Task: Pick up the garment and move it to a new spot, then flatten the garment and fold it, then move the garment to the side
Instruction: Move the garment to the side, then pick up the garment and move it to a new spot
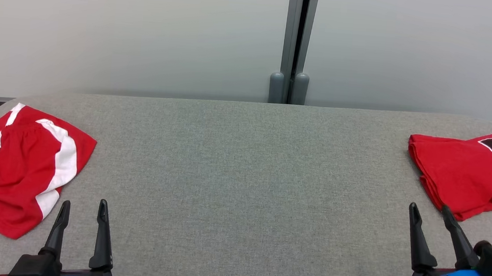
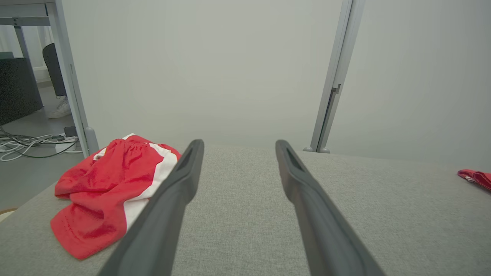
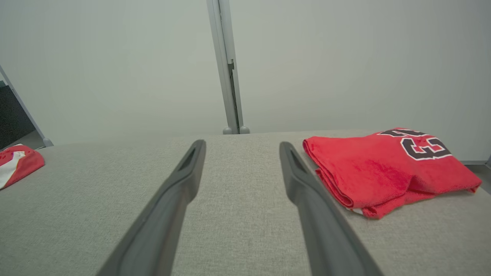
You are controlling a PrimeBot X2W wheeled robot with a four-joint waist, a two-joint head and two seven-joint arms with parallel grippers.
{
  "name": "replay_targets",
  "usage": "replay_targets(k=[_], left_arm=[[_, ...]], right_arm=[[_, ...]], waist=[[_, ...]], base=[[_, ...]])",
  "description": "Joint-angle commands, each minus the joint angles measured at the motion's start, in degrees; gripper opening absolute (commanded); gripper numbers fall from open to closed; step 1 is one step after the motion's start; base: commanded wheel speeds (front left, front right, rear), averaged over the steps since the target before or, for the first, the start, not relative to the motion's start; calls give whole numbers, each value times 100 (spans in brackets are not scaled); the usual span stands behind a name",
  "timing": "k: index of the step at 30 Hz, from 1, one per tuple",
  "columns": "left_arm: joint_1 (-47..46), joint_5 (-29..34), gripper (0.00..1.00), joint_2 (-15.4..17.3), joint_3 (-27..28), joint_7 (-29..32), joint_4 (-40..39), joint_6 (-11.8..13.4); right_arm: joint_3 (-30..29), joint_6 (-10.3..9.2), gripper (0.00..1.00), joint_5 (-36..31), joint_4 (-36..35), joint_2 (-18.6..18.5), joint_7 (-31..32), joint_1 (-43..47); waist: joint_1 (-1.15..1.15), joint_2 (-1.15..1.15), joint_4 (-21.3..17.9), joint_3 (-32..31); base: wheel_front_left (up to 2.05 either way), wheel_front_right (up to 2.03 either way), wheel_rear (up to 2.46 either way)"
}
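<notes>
1. Left gripper (image 1: 84,203): nearest, at the lower left. Its fingers are spread apart with nothing between them, and it hovers just beside the shorts, probably because it is the arm closest to them.
2. Right gripper (image 1: 429,207): at the lower right, fingers likewise parted and empty. The tips are close to the near edge of the jersey and seem not to touch it.
3. Grey fabric tabletop (image 1: 243,177): the broad middle is bare, which makes it the likely new spot for laying cloth flat.
4. Red-and-white shorts (image 1: 24,164): at the left end of the tabletop, crumpled, with the waistband bunched and the white side stripes twisted. Judged to be the garment awaiting pickup, since it is neither flattened nor folded.
5. Red jersey (image 1: 467,173): at the far right edge, folded in layers with a black "23" on top. Its tidy stack at the side suggests it is already finished.
6. Partition post (image 1: 295,41): behind the table, between pale wall panels (image 1: 127,27).
</notes>
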Motion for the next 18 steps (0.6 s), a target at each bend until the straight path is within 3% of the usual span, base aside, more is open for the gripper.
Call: replay_targets(k=[1,10,18], left_arm=[[37,-17,100,1,-8,-24,4,-11],[80,-31,100,28,-42,-25,51,-15],[16,-41,100,50,-72,-25,136,-27]], right_arm=[[-64,2,100,-83,-198,93,51,205],[-289,2,100,-348,-1295,500,449,1079],[-330,2,100,-411,-1635,573,646,1306]], waist=[[1,2,-3,-19],[1,2,45,-67],[1,2,78,-63]], base=[[0,0,0],[0,0,0],[0,0,0]])
